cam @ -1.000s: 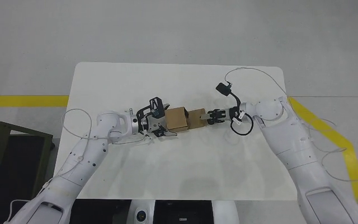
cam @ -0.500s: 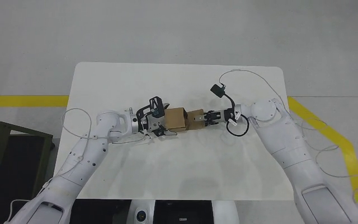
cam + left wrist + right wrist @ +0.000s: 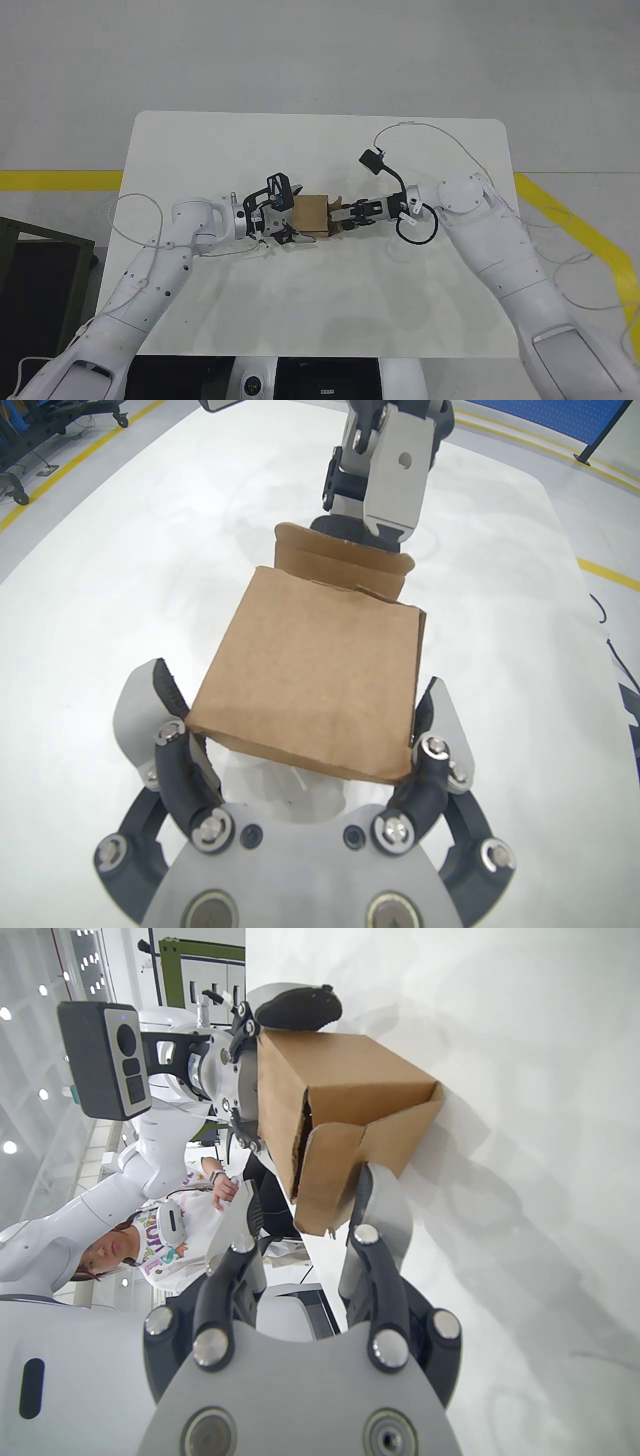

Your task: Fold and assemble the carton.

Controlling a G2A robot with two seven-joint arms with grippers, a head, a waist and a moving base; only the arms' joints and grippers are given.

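Carton (image 3: 312,213) is held in the air above the middle of the table (image 3: 300,140), brown, with one end turned to each arm. At the end toward the right arm a flap (image 3: 327,1173) is bent partly over the opening.

Left claw (image 3: 298,700) holds the other end. Its fingers (image 3: 140,710) are set wide and press on two opposite sides of the carton.

Right claw (image 3: 308,1184) is at the flap end with its fingers apart and grips nothing. One finger (image 3: 380,1213) touches the flap and the other is free in the air. So a claw stands at each end of the carton.

A thin white cable (image 3: 415,123) runs over the table behind the right arm, well apart from the carton. On the floor beside the table goes a yellow line (image 3: 60,180), and near it stands a dark frame (image 3: 30,270).
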